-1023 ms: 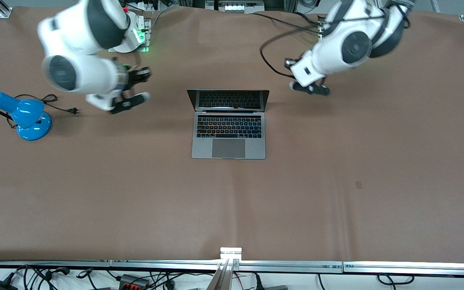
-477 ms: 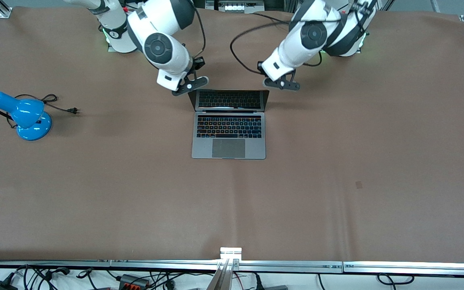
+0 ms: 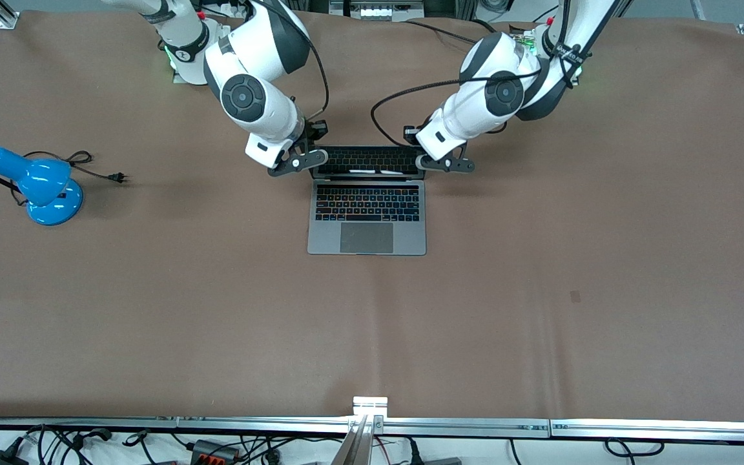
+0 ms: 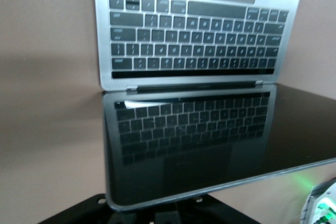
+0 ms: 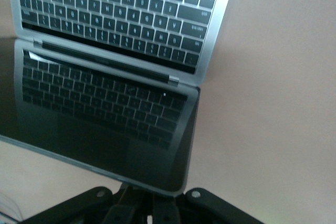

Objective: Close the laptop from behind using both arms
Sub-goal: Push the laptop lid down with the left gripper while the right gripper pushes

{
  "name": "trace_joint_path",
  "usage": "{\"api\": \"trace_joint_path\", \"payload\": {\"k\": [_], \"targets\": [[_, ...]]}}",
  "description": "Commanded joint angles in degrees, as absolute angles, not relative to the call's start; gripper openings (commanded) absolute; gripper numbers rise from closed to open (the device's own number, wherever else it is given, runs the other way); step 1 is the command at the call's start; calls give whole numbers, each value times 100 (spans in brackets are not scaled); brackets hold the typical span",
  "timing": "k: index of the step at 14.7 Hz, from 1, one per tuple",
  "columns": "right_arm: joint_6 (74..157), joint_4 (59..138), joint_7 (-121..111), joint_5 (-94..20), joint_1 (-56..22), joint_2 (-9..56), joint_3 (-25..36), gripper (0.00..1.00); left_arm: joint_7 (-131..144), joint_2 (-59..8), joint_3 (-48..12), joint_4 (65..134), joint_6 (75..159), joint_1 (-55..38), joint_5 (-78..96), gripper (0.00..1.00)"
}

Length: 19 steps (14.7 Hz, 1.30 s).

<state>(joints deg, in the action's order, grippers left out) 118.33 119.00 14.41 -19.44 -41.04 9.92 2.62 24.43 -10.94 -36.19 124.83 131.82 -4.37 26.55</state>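
The silver-grey laptop [image 3: 367, 219] lies open in the middle of the table, its dark screen [image 3: 367, 161] upright and mirroring the keyboard. My right gripper [image 3: 298, 161] is at the lid's top corner toward the right arm's end of the table. My left gripper [image 3: 446, 165] is at the lid's other top corner. In the right wrist view the lid's edge [image 5: 105, 169] sits just over my shut gripper [image 5: 153, 203]. In the left wrist view the lid's edge [image 4: 210, 182] likewise covers my shut gripper [image 4: 167, 211]. Neither gripper holds anything.
A blue desk lamp [image 3: 36, 187] with a black cord and plug [image 3: 97, 169] stands toward the right arm's end of the table. Brown cloth [image 3: 540, 290] covers the table. A metal rail [image 3: 372, 423] runs along the edge nearest the front camera.
Both arms have swung in from the sides and come down to the lid's two top corners. The laptop's base has not moved.
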Motion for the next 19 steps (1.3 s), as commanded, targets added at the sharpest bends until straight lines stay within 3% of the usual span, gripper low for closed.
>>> {"api": "trace_joint_path", "payload": {"k": [1, 6, 19], "targets": [[12163, 11804, 1679, -2030, -4061, 1002, 237, 0, 2522, -1440, -3498, 12200, 13376, -404, 2400, 0], [12463, 11594, 1670, -1969, -3833, 1150, 255, 0, 2627, -2257, -3121, 11428, 13500, -422, 1926, 0], [12463, 9247, 1670, -1969, -3586, 3725, 343, 0, 3023, -3471, -2953, 10521, 13500, -510, 826, 0]]}}
